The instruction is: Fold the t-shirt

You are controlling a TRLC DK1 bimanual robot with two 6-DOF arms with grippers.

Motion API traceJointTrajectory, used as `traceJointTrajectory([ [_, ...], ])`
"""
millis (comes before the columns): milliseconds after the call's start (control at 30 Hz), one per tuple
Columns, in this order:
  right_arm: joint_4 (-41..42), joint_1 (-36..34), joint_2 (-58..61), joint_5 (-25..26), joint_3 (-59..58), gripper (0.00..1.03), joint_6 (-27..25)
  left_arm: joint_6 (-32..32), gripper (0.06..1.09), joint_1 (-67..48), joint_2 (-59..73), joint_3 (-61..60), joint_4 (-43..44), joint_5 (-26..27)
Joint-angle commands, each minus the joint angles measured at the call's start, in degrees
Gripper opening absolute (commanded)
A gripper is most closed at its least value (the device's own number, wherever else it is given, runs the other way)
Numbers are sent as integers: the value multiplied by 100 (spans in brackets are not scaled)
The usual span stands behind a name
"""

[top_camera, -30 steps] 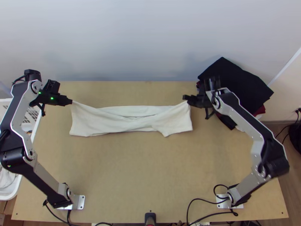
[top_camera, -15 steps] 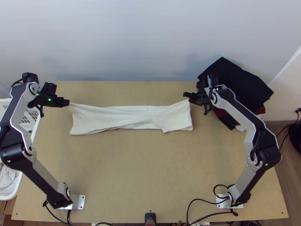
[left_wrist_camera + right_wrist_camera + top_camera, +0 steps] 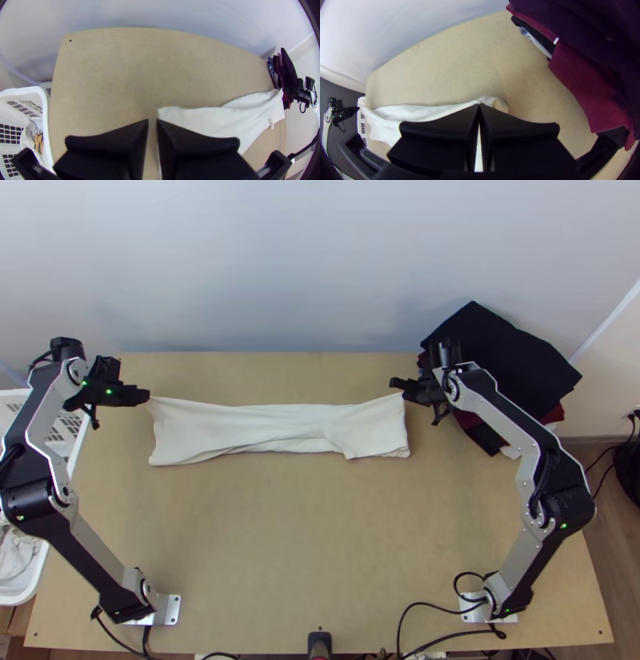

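The white t-shirt (image 3: 272,428) lies as a long folded strip across the table's upper part, with creases through its middle. At its upper left corner is my left gripper (image 3: 149,398); in the left wrist view the left gripper (image 3: 152,120) has a narrow gap between its fingers, and the shirt's corner (image 3: 170,113) is beside one of them. My right gripper (image 3: 394,383) is shut on the shirt's upper right corner, which is drawn up to it. In the right wrist view the tips of the right gripper (image 3: 479,104) meet on the cloth (image 3: 410,111).
A pile of dark and maroon clothes (image 3: 512,364) is at the table's upper right, behind the right arm. Beyond the table's left edge, a white basket (image 3: 36,580) holds some cloth. Bare table (image 3: 304,540) stretches below the shirt.
Both grippers shifted slightly, the left one first leftward, then a little back. The strip is straighter, and its lower edge has come up somewhat. A narrower part of its rear layer shows.
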Motion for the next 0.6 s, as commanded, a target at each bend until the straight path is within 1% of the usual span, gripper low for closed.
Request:
traceJointTrajectory([
  [0, 67, 4, 158, 136, -90, 23, -102, -290, 70, -59, 147, -221, 268, -71],
  [67, 67, 13, 96, 162, -90, 60, -93, -465, 81, -50, 129, -221, 399, -71],
  [100, 41, 30, 35, 162, -99, 79, -93, -580, 83, -50, 120, -212, 452, -71],
  [133, -3, 48, -80, 162, -99, 91, -93, -615, 87, -41, 94, -203, 452, -71],
  [167, -12, 83, -229, 180, -107, 94, -93, -632, 92, -32, 67, -212, 470, -71],
  [267, -12, 268, -906, 232, -230, 94, -93, -703, 94, 91, -117, -326, 610, -36],
  [400, -126, 452, -1785, 223, -389, 94, -49, -773, 93, 425, -302, -502, 452, 588],
  [467, -399, 505, -2083, 215, -362, 94, -49, -580, 93, 565, -416, -775, 250, 1036],
  [500, -531, 514, -2198, 197, -336, 94, -22, -509, 93, 609, -460, -942, 241, 1151],
  [567, -865, 487, -2330, 21, -160, 94, 4, -272, 93, 645, -486, -1267, 162, 1186],
])
